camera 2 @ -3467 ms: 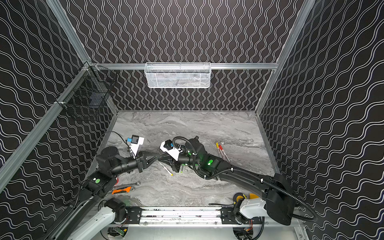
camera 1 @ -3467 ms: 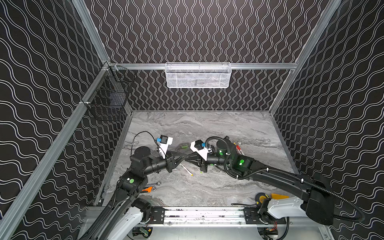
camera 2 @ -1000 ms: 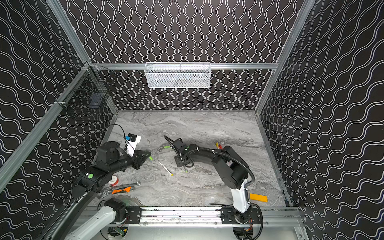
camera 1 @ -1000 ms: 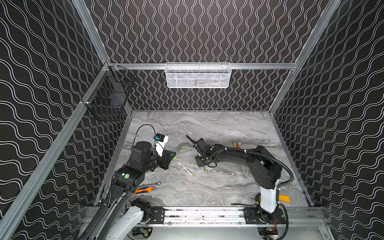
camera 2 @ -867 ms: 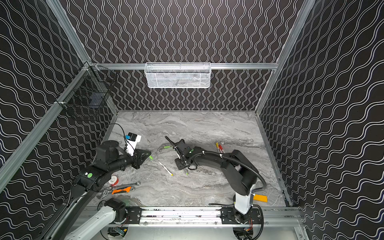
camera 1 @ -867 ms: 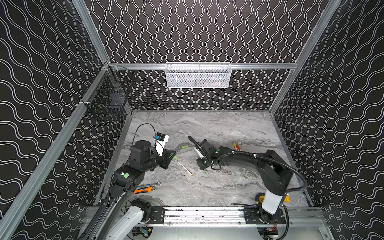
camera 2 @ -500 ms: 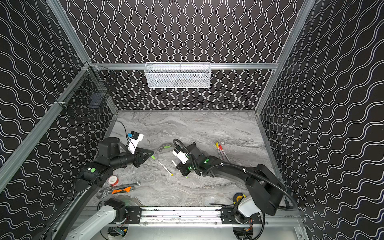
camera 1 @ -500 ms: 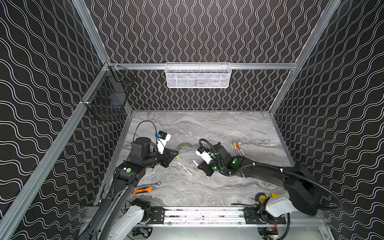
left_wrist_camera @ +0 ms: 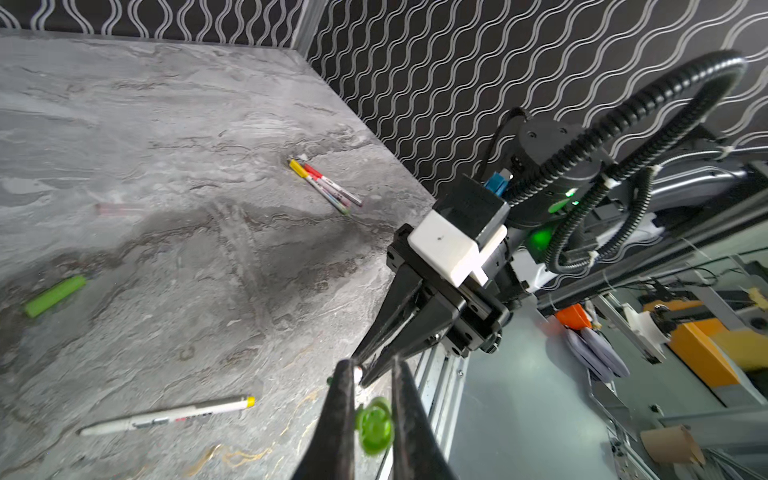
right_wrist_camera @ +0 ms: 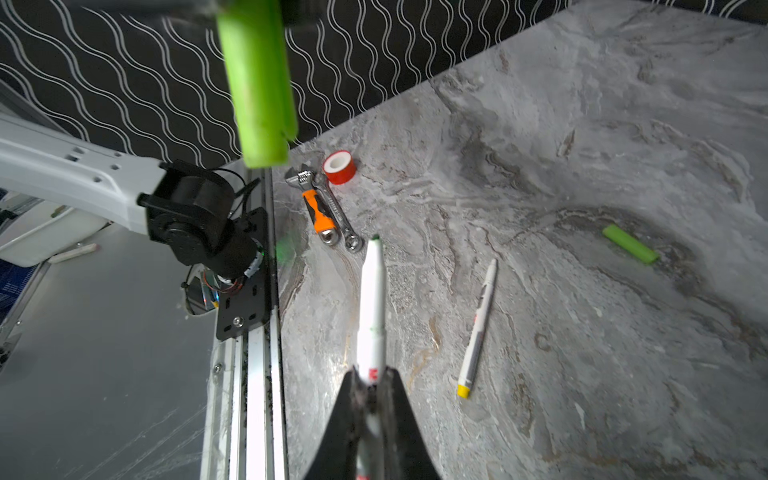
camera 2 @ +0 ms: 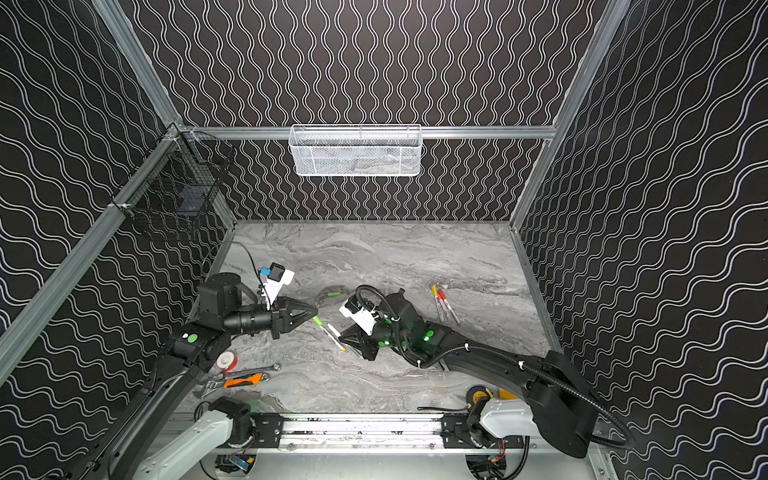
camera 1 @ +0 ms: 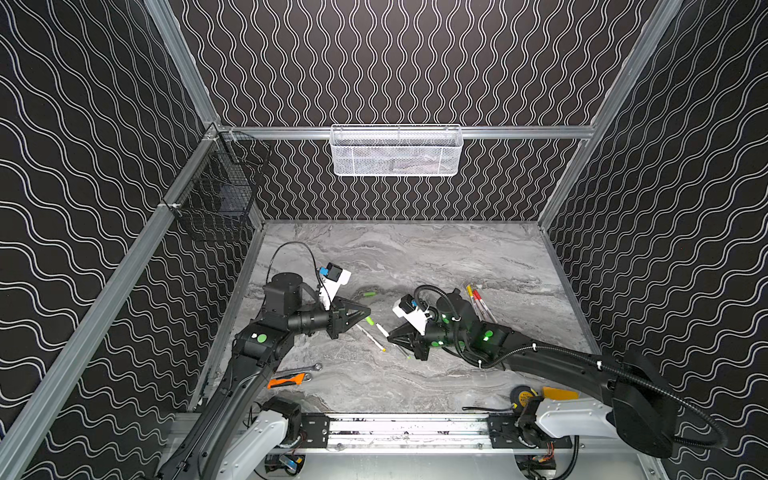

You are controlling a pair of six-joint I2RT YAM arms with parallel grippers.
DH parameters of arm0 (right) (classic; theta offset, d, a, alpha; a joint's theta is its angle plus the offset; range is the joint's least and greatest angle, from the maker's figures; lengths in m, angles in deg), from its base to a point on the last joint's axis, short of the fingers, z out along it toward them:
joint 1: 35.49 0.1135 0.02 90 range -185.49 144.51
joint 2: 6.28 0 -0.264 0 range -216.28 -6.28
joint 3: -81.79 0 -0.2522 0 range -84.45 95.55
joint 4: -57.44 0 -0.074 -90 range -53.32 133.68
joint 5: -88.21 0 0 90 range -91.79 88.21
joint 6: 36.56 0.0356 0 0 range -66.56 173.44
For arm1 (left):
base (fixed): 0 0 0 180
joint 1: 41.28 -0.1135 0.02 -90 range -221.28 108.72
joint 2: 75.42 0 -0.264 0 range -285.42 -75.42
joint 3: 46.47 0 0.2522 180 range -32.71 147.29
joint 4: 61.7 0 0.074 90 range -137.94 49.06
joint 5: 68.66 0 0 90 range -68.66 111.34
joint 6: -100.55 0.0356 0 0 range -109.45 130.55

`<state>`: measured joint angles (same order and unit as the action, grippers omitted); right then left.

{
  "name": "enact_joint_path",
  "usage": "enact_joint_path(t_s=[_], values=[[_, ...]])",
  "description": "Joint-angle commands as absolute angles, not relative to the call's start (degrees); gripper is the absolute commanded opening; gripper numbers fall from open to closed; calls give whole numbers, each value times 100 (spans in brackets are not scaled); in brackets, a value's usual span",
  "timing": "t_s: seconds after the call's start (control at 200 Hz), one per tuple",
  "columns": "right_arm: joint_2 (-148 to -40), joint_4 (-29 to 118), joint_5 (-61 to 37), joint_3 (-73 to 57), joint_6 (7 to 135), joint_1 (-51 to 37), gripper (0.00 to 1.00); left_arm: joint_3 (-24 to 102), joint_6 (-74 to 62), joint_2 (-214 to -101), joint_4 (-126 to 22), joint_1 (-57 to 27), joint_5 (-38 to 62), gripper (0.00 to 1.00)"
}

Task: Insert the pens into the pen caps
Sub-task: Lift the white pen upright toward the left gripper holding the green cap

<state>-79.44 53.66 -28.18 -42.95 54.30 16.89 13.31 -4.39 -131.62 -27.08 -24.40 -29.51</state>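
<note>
Left gripper (left_wrist_camera: pixel 371 365) clamping green cap (left_wrist_camera: pixel 374 424) | right gripper (right_wrist_camera: pixel 372 374) clamping green-tipped pen (right_wrist_camera: pixel 372 299), held apart from the cap, not yet in | red and yellow pens (left_wrist_camera: pixel 324 185) looking capped | yellow-ended pen (right_wrist_camera: pixel 478 324) and spare green cap (right_wrist_camera: pixel 629 244) lying on desk (camera 1: pixel 415 257), waiting.

White green-tipped pen (right_wrist_camera: pixel 371 299), green cap (right_wrist_camera: pixel 257 83) near, uncapped

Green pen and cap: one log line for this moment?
left hand: shut on green cap | right hand: shut on green-tipped pen | pen tip apart from cap | not inserted
</note>
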Motion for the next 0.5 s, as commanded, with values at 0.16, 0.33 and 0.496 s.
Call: enact_joint_path(t_s=[0.16, 0.33, 0.496], values=[[-7510, 5525, -3254, -4427, 5226, 1704, 9, 1218, -825, -13097, -3539, -2449, -3591, 0], [-7285, 5476, -3308, -4525, 5178, 1706, 8, 1164, -985, -13167, -3802, -2456, -3802, 0], [-7213, 5405, -3358, -4463, 5100, 1704, 8, 1154, -993, -13202, -3855, -2457, -3919, 0]])
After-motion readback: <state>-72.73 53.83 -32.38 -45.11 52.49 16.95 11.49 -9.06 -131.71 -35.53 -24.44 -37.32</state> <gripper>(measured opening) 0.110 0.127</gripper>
